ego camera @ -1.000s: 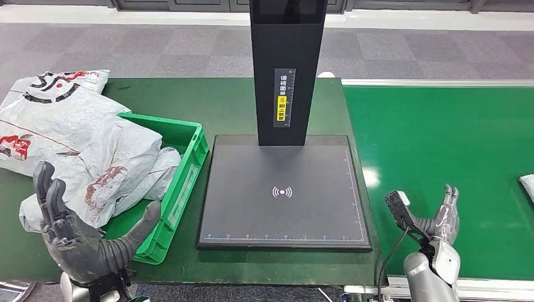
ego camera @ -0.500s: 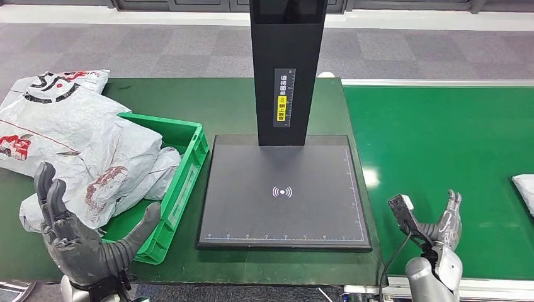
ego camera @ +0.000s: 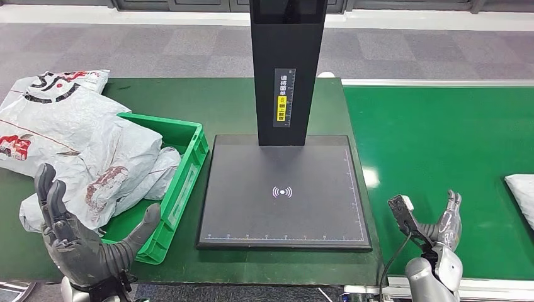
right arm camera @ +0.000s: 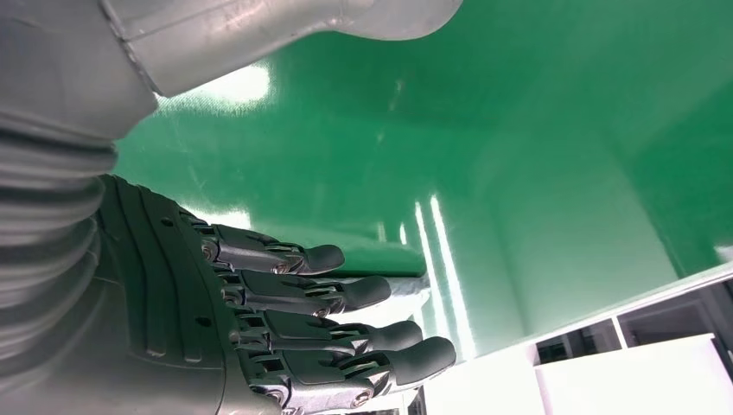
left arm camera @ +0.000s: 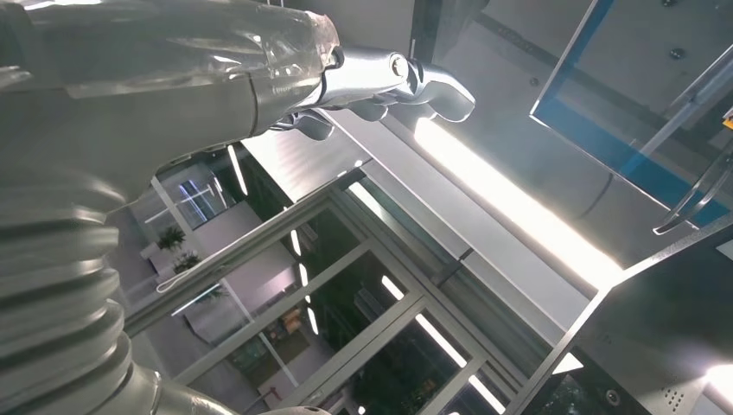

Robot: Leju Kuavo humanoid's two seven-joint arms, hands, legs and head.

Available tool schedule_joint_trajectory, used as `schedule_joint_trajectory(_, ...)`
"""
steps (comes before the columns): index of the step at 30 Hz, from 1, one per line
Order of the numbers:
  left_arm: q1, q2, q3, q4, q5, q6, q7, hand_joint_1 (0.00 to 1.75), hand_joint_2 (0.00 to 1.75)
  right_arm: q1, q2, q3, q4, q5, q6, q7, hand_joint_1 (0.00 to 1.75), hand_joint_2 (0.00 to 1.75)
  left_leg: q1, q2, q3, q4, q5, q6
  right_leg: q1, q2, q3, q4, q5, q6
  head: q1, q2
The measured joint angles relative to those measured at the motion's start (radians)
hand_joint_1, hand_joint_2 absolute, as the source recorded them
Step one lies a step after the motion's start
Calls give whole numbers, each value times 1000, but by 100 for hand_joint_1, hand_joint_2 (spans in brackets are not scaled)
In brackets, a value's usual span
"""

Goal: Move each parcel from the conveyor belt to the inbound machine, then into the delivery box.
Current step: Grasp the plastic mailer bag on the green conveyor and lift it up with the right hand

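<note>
A white parcel (ego camera: 521, 198) lies on the green conveyor belt (ego camera: 441, 138) at the far right edge, partly cut off. My right hand (ego camera: 441, 226) is raised over the belt's near edge, fingers apart, empty; in the right wrist view its fingers (right arm camera: 346, 320) are spread before the belt, with a pale parcel edge (right arm camera: 406, 294) beyond them. The inbound machine, a black scan plate (ego camera: 283, 192) under a black post (ego camera: 286, 69), is bare. My left hand (ego camera: 75, 236) is open, palm up, by the green delivery box (ego camera: 182, 182), which holds grey and white parcels (ego camera: 94, 151).
More grey and white mail bags (ego camera: 44, 100) are heaped on the dark green table left of the box. A cable (ego camera: 390, 258) hangs from my right wrist. The belt's silver frame (ego camera: 491, 286) runs along the near edge.
The white parcel on the belt has ridden further in from the right edge. My right hand dropped slightly a second ago and is now still; my left hand has barely moved.
</note>
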Motion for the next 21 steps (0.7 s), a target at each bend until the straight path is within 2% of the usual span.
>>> schedule_joint_trajectory(21,0,-1,0,-1,0,0,0,0,175,1,0,0,-5,0,0,0,0,175,0,0,0,0,0,0,0,0,0,0,0,0,0,0)
